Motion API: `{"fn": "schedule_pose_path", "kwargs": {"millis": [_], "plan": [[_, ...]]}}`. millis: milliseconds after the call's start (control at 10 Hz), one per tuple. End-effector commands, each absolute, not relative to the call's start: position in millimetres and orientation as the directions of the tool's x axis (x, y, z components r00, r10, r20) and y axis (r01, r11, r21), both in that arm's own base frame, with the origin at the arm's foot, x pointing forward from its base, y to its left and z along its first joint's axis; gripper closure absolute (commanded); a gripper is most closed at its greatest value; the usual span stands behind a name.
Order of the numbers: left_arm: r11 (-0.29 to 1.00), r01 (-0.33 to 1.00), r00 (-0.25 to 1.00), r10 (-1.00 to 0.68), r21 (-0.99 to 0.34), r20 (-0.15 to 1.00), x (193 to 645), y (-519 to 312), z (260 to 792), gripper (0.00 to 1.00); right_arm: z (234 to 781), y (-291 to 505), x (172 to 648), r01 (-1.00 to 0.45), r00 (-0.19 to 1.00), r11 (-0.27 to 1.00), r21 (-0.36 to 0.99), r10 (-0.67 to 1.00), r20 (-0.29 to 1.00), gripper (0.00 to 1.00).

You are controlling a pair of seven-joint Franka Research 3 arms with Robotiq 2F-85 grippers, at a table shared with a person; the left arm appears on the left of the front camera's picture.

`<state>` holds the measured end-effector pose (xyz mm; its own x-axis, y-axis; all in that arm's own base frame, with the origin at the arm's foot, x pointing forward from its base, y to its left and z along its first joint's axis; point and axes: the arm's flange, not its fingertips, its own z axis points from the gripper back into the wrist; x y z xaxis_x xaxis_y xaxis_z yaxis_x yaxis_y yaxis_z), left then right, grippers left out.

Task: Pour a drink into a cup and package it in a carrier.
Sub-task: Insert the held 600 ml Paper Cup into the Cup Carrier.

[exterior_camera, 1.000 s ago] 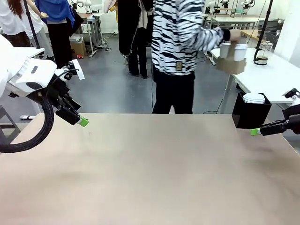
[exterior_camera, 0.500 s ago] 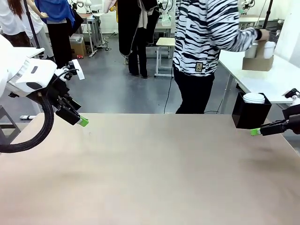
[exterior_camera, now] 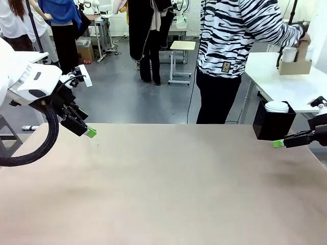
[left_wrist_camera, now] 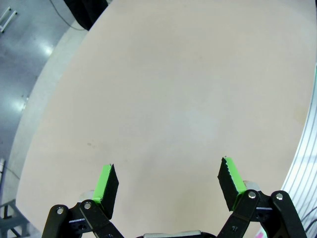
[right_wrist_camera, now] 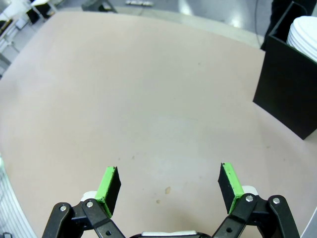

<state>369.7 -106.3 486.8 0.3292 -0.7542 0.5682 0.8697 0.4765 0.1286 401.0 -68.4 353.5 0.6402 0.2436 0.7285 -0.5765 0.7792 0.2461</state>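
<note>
The carrier point(exterior_camera: 295, 67) with the cup point(exterior_camera: 289, 54) sits in the person's hand point(exterior_camera: 304, 34) over the far-right side table, well beyond the right gripper point(exterior_camera: 278, 143), the nearer one, while both it and the left gripper point(exterior_camera: 90, 132) hang wide open and empty.

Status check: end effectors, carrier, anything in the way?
Left end effector and right end effector open, empty. Carrier in person's hand at side table. Black box near right one.

No legible text or labels anywhere.
</note>
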Motion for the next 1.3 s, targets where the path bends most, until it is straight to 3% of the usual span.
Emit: {"fn": "schedule_pose_path", "kwargs": {"millis": [0,1200], "plan": [[0.485,0.868,0.341,-0.743,0.112,0.576,369.6,-106.7,487.2,0.0,353.1,-70.8,398.6,-0.583,0.639,0.773,0.25,0.247,0.728,0.0],[0.485,0.868,0.341,-0.743,0.112,0.576,369.6,-106.7,487.2,0.0,353.1,-70.8,398.6,-0.583,0.639,0.773,0.25,0.247,0.728,0.0]]}}
